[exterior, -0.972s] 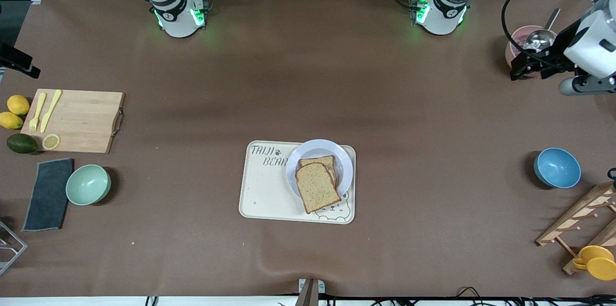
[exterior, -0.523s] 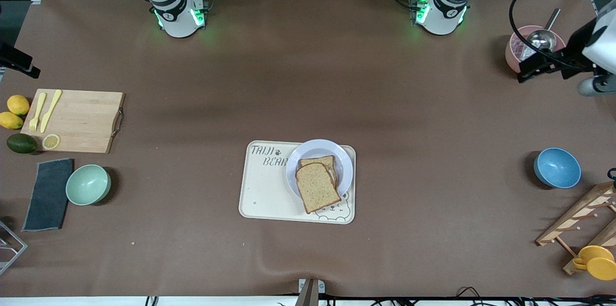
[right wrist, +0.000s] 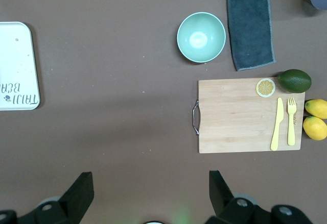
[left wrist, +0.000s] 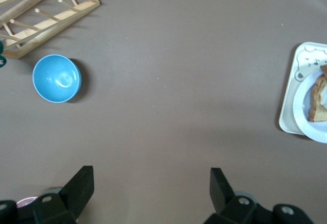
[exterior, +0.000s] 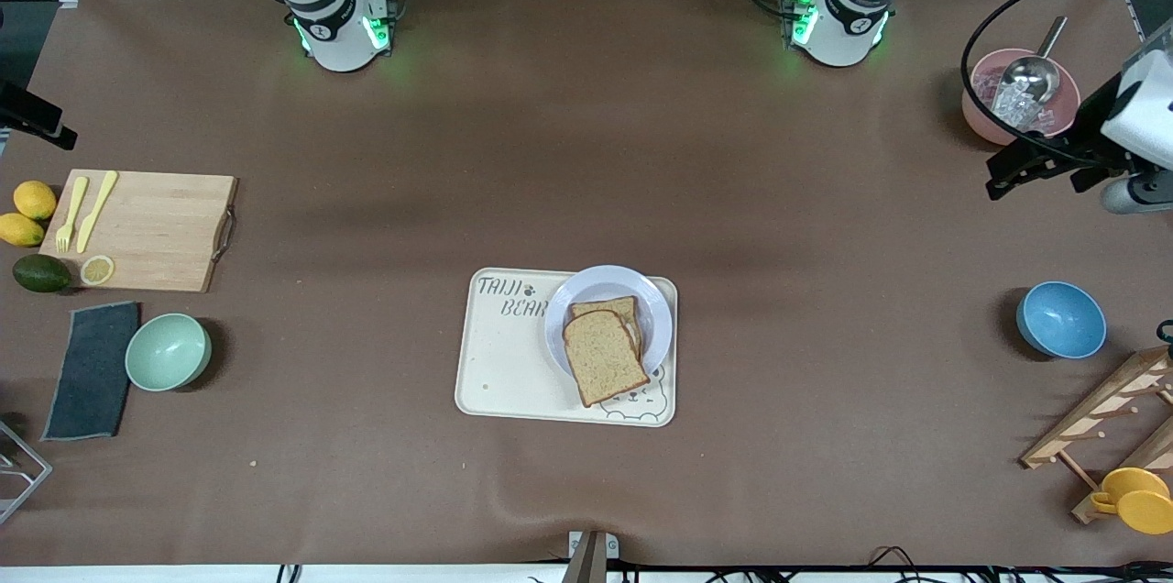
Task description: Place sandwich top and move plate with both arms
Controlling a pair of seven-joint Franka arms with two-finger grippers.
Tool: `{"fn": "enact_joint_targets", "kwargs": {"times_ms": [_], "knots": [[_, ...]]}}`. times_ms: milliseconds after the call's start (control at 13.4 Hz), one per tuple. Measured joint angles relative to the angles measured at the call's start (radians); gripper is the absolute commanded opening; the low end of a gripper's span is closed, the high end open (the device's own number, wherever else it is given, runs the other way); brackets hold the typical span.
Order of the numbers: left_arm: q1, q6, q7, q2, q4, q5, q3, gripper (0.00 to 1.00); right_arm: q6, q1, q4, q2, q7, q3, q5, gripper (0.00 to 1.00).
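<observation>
The sandwich top point(exterior: 603, 356), a brown wholemeal slice, lies tilted on another slice point(exterior: 616, 306) on the pale plate point(exterior: 608, 281). It overhangs the plate's rim toward the front camera. The plate sits on the cream bear tray point(exterior: 499, 372). My left gripper point(exterior: 1001, 176) is open and empty over bare table at the left arm's end, beside the pink bowl point(exterior: 985, 120). In the left wrist view the left gripper point(left wrist: 152, 180) is wide open, with the plate point(left wrist: 305, 128) far off. My right gripper point(right wrist: 150, 183) is open and empty over bare table near its base, at the left edge of the front view.
The pink bowl holds a metal ladle point(exterior: 1028, 74). A blue bowl point(exterior: 1061, 319) and a wooden rack point(exterior: 1100, 423) stand at the left arm's end. A cutting board point(exterior: 147, 230), green bowl point(exterior: 168, 351), dark cloth point(exterior: 92, 369), lemons point(exterior: 34, 199) and avocado point(exterior: 41, 273) are at the right arm's end.
My left gripper has moved from over the pink bowl toward the front camera, uncovering the bowl and ladle. The bread, plate and tray have not moved.
</observation>
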Motion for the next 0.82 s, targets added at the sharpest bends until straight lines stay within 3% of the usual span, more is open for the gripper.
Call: {"fn": "enact_joint_targets", "kwargs": {"times_ms": [224,822], "knots": [[-0.022,0.001,0.015,-0.005,0.009,0.000,0.035,1.00,0.000,0.000,0.000,0.002,0.000,0.000,0.000,1.00],[-0.050,0.001,0.012,-0.025,-0.017,0.000,0.035,1.00,0.000,0.000,0.000,0.002,0.000,0.000,0.000,1.00]]}}
